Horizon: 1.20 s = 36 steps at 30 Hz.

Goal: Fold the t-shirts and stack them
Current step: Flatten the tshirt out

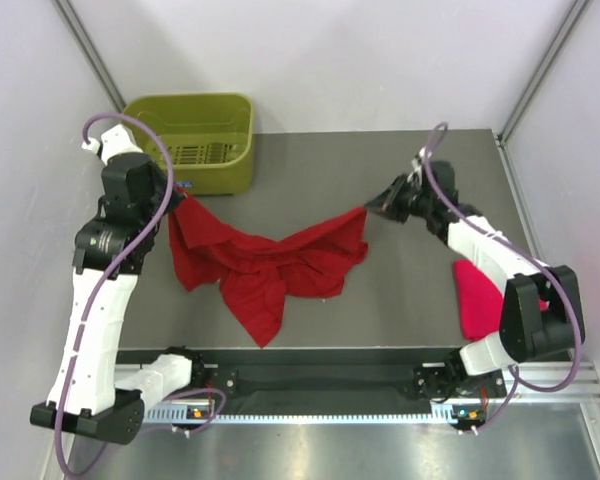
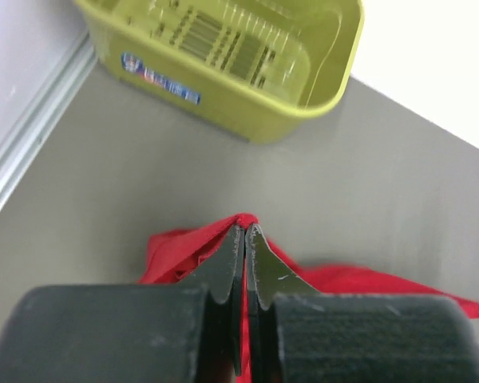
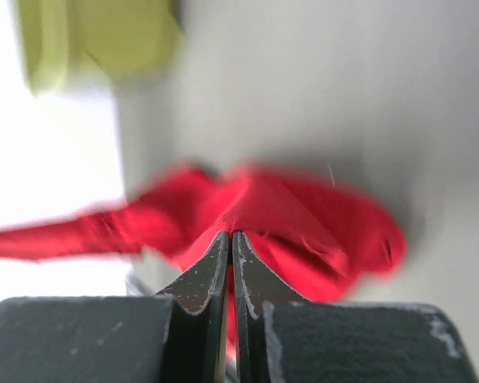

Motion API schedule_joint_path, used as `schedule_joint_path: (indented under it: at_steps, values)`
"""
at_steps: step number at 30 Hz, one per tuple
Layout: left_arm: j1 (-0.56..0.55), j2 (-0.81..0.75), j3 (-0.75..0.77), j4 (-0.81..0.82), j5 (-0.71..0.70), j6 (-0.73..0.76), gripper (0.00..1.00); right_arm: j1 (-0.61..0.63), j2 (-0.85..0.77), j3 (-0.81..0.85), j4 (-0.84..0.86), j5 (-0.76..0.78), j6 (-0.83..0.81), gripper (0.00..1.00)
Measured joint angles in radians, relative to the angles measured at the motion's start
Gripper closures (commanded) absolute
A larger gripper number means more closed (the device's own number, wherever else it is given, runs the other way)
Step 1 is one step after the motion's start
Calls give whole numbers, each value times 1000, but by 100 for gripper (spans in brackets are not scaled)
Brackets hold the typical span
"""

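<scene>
The deep red t-shirt (image 1: 265, 265) is bunched and stretched across the middle of the table between both grippers. My left gripper (image 1: 177, 198) is shut on its left corner. In the left wrist view, red cloth (image 2: 180, 251) is pinched between the fingers of the left gripper (image 2: 246, 229). My right gripper (image 1: 370, 209) is shut on the shirt's right corner, and in the right wrist view that gripper (image 3: 230, 235) pinches the cloth (image 3: 311, 219). A brighter pinkish red t-shirt (image 1: 473, 300) lies at the right, partly hidden by my right arm.
An olive-green plastic basket (image 1: 205, 140) stands at the back left, just behind my left gripper; it also shows in the left wrist view (image 2: 247, 72). The dark table (image 1: 410, 290) ends at a metal rail on the right. White walls close in the cell.
</scene>
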Motion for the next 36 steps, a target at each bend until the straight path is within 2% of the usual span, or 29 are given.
schedule_joint_path:
  at_steps: [8, 14, 20, 27, 32, 36]
  values:
    - [0, 134, 159, 175, -16, 84, 100, -140, 93, 476, -103, 50, -26, 100]
    - [0, 181, 332, 335, 19, 187, 100, -240, 127, 706, -135, 41, -31, 100]
    - [0, 172, 496, 454, 82, 301, 100, -301, 47, 730, -113, 13, -17, 100]
    - [-1, 35, 572, 538, 158, 378, 100, -297, -280, 669, -130, 6, -37, 100]
    - [-14, -84, 601, 589, 196, 375, 100, -246, -521, 688, -165, 54, -98, 100]
    - [-29, -134, 640, 630, 206, 369, 100, -210, -630, 736, -214, 110, -141, 100]
